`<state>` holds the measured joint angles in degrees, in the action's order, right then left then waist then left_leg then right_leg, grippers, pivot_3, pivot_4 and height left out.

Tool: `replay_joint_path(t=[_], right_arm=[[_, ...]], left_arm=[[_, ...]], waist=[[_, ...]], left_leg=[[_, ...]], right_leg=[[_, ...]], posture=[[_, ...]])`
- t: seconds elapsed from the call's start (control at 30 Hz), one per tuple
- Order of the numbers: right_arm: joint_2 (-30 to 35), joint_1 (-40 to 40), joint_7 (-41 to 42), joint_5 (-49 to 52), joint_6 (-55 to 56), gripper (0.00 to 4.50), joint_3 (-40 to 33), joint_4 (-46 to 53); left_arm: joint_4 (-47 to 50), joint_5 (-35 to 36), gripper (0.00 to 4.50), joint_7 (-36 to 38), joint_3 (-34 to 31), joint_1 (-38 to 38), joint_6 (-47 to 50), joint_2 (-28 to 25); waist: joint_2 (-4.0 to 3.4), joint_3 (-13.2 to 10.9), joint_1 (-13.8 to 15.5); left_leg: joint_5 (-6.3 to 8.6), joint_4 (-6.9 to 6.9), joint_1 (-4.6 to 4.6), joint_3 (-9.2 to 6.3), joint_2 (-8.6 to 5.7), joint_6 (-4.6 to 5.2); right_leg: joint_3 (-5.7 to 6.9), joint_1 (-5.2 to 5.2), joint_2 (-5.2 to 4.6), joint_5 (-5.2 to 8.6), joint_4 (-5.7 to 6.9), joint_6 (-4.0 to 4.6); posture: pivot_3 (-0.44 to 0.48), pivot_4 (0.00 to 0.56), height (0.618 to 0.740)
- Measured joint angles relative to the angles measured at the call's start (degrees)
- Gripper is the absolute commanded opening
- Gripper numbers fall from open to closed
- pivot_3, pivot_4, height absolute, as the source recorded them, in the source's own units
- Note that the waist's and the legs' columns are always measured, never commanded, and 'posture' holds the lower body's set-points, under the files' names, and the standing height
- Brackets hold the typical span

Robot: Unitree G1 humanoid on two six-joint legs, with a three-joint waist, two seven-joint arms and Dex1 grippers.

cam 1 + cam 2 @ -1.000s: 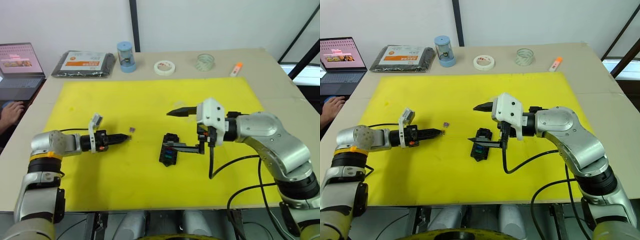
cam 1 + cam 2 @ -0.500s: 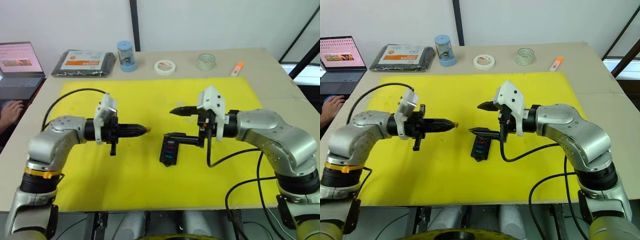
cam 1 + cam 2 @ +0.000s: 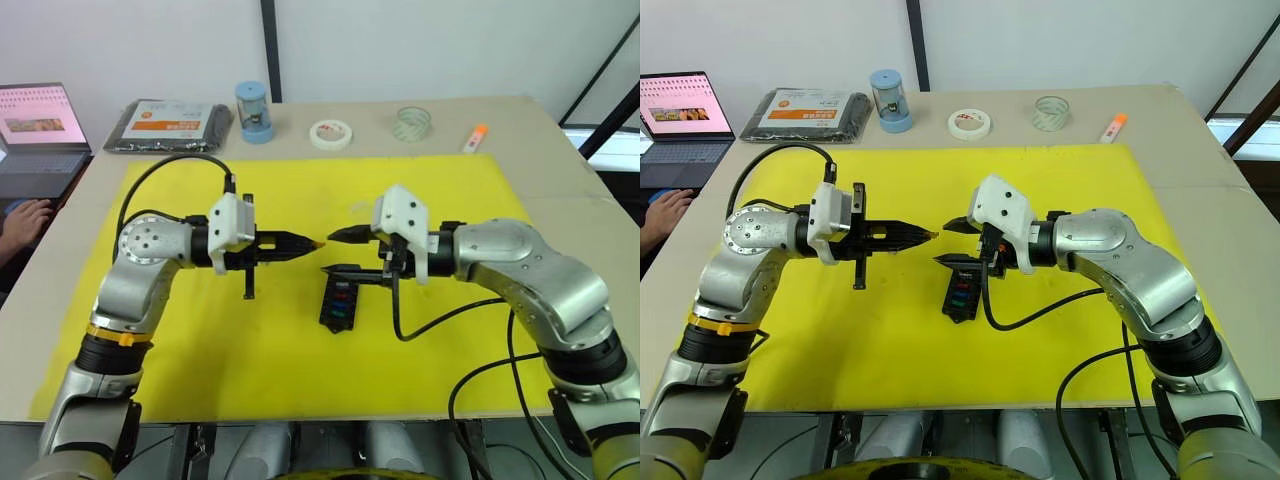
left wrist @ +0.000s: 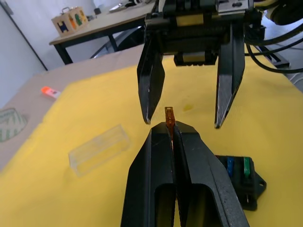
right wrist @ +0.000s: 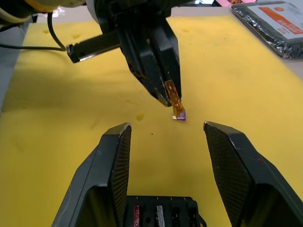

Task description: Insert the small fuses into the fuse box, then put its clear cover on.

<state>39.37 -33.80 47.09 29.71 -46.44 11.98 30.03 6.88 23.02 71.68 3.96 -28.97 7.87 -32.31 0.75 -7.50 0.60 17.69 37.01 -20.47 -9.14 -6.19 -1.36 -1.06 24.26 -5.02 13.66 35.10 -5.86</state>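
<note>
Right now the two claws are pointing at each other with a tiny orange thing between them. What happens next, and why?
Probably a handover. The left gripper is shut on an amber fuse, whose free end pokes toward the right gripper, which is open just in front of it. The right gripper should likely ease forward and close on that end. It hangs above the fuse box, so it seems better placed to insert it.

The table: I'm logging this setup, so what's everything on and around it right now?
Mat: one, yellow, covering the table.
Fuse box: one, black, mid-mat, coloured fuses in its slots.
Amber fuse: one, in the left gripper's tips.
Purple fuse: one, on the mat.
Clear cover: one, on the mat.
Tape rolls: white, clear, far edge.
Blue container, black packet, orange marker: far edge.
Laptop: far left, a person's hand by it.
Left gripper: shut.
Right gripper: open, facing it.
</note>
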Motion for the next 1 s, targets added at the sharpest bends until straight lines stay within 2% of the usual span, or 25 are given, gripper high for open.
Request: replay_joint_path(t=[0.07, 0.17, 0.37, 0.9, 1.0], right_arm=[[-0.01, 0.00, 0.07, -0.26, 0.61, 2.52, 0.30, 0.00], [-0.16, 0.00, 0.18, -0.24, 0.87, 2.01, 0.32, 0.00], [0.01, 0.01, 0.60, -0.29, 1.24, 0.05, 0.14, -0.10], [-0.01, 0.08, 2.28, -0.19, 1.55, 0.05, 0.28, -0.15], [0.00, 0.09, 2.41, -0.26, 2.16, 0.00, 0.26, -0.15]], left_arm=[[0.01, 0.00, 0.00, -0.32, 0.73, -0.13, 0.01, 0.20], [0.01, -0.03, 0.00, -0.37, 1.77, -0.13, -0.04, 0.25], [0.02, -0.13, 0.00, -0.10, 1.97, 0.29, -1.08, -0.66], [0.17, -0.04, 0.00, 1.21, 2.10, 1.78, -3.38, -1.78], [-0.26, -0.12, 0.72, 1.20, 2.10, 1.83, -3.24, -1.95]], waist=[[0.00, 0.00, 0.01], [0.00, 0.00, 0.02], [0.00, 0.00, 0.02], [0.00, 0.00, 0.01], [0.00, 0.00, 0.01]], left_leg=[[0.00, 0.00, 0.01, 0.00, 0.00, 0.00], [0.00, 0.01, 0.00, 0.00, 0.00, 0.00], [0.00, 0.00, 0.01, -0.01, 0.00, 0.00], [0.00, 0.00, 0.01, -0.01, 0.00, 0.00], [0.00, 0.00, 0.01, 0.00, 0.00, 0.00]], right_leg=[[0.00, 0.00, 0.00, 0.00, 0.01, 0.00], [0.00, 0.00, 0.01, 0.00, 0.01, 0.00], [0.00, 0.00, 0.02, 0.00, 0.01, 0.00], [0.01, 0.00, 0.02, 0.00, 0.01, 0.00], [0.01, 0.00, 0.02, 0.00, 0.01, 0.00]], posture=[[0.000, 0.150, 0.740], [0.000, 0.150, 0.740], [0.000, 0.150, 0.740], [0.000, 0.150, 0.740], [0.000, 0.150, 0.740]])
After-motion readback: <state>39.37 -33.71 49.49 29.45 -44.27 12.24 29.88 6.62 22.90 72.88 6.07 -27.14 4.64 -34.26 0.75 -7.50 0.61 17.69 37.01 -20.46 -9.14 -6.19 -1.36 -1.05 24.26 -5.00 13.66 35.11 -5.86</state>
